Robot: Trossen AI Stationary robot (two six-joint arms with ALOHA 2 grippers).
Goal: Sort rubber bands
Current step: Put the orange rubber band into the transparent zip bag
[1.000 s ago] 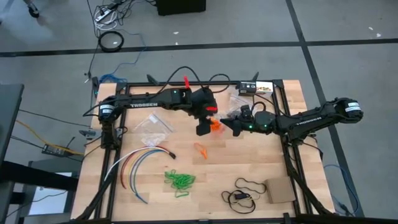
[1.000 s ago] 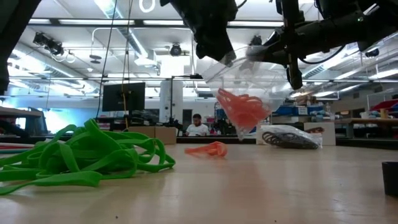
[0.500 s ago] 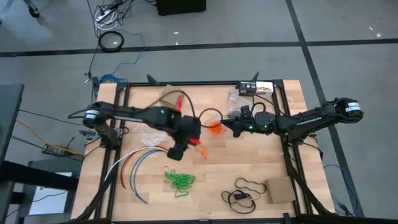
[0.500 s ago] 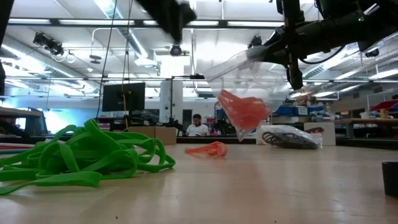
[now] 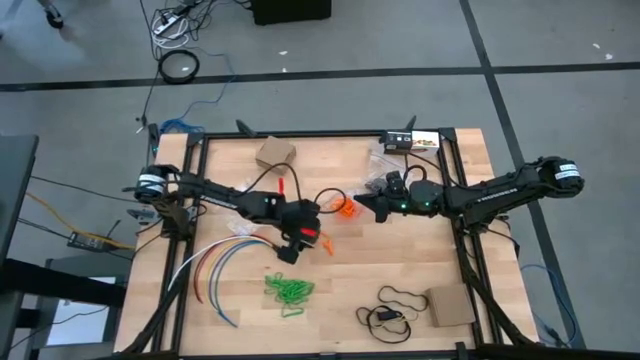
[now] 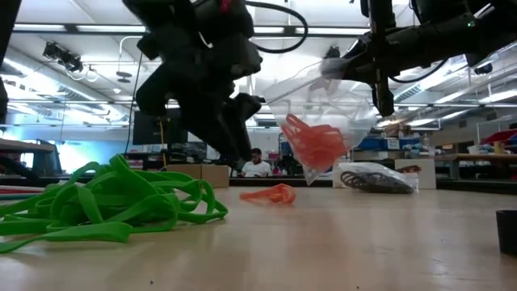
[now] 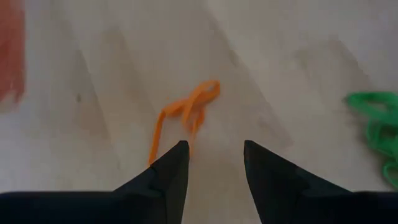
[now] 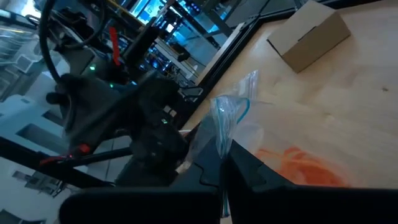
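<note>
Left wrist view shows the left gripper (image 7: pixel 214 163) with its fingers parted and empty, hanging just above a stray orange rubber band (image 7: pixel 185 115) on the table (image 7: pixel 298 68). If it closes high or off-centre, the thin loop could slip out or get flicked aside. The green heap (image 5: pixel 289 289) lies near enough that a wide sweep might snag it and mix colours. Farther out, the right gripper (image 5: pixel 362 199) pinches the rim of a clear bag (image 6: pixel 323 121) of orange bands (image 6: pixel 313 143), held off the table; a sagging mouth could make the drop miss.
</note>
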